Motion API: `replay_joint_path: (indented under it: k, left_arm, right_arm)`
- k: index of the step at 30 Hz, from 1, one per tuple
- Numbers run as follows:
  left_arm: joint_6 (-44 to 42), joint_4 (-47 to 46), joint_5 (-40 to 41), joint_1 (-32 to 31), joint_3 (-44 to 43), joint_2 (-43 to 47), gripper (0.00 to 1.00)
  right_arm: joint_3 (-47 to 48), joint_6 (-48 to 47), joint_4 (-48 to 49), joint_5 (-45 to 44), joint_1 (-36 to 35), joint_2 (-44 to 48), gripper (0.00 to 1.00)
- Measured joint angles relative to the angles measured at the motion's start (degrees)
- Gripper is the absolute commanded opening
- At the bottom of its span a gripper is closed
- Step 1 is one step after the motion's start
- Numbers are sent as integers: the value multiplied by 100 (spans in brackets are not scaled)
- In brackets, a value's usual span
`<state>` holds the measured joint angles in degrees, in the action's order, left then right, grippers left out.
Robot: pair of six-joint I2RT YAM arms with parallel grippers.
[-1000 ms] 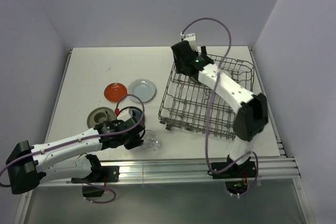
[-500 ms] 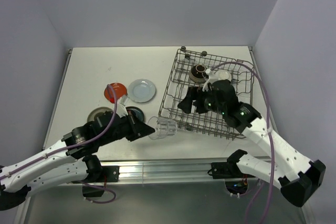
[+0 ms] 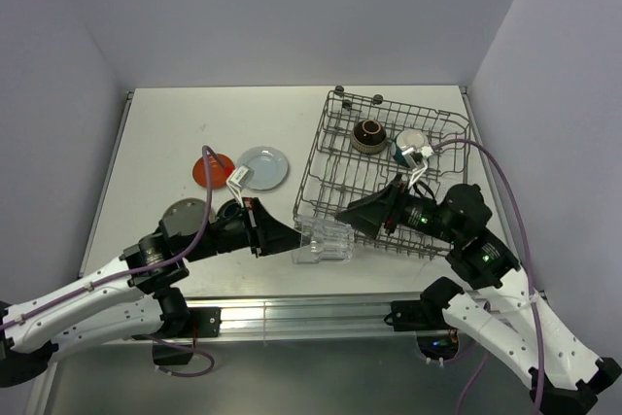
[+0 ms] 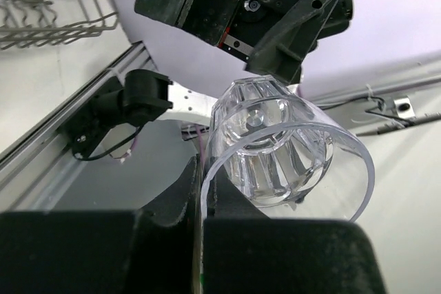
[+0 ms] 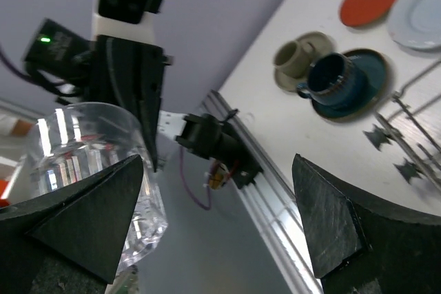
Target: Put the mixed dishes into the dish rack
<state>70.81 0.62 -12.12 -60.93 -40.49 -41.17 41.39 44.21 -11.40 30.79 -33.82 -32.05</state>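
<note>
Left end effector (image 3: 290,238) clamped hard on the rim of the clear glass cup (image 3: 324,241), jaws together with only the glass wall between them. The cup lies on its side at bottom centre of the overhead view, mouth toward my left wrist, base pointing to the frame's right. Tight spot here: the near-left corner of the dish rack (image 3: 340,182) sits at the upper left of the cup, and the metal rail (image 3: 321,313) along the surface's near edge runs just below it. My right end effector (image 3: 343,213) reaches in from the right over the rack's near side, jaws spread wide, tips just beside the cup's base; whether a finger touches glass I cannot tell. In the right wrist view one finger (image 5: 76,218) covers the cup's lower part and the other stands well apart at lower right. Open room is in the upper left of the overhead view, bare surface (image 3: 165,123) up to the wall. Left of centre the red-orange plate (image 3: 212,170) and pale blue plate (image 3: 264,164) lie side by side. Below them are the grey-beige plate (image 3: 175,215) and the dark teal plate (image 5: 365,74), which carries a dark mug. The brown bowl (image 3: 368,135) and cream/teal bowl (image 3: 409,146) sit toward the rack's upper end. My left arm stretches low from the bottom-left corner to centre. My right arm loops out to the bottom right and folds back, wrist over the rack's near-right edge.
</note>
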Motion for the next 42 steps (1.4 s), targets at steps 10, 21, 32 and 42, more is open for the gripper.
replay_joint_path:
  k: [10, 21, 32, 42]
  left_arm:
    - [-160, -520, -304, 365, 76, 181, 0]
    - [90, -1464, -833, 723, 94, -299, 0]
    - [393, -2098, -1106, 785, 232, -463, 0]
    - [658, -2562, -1292, 833, 428, -708, 0]
  right_arm:
    - [-28, 1029, 1132, 446, -20, 588, 96]
    - [-457, 1742, 2389, 1082, -35, 404, 96]
    - [-623, 1985, 3121, 1294, -44, 118, 93]
    - [-728, 2321, 3698, 1377, -33, -98, 9]
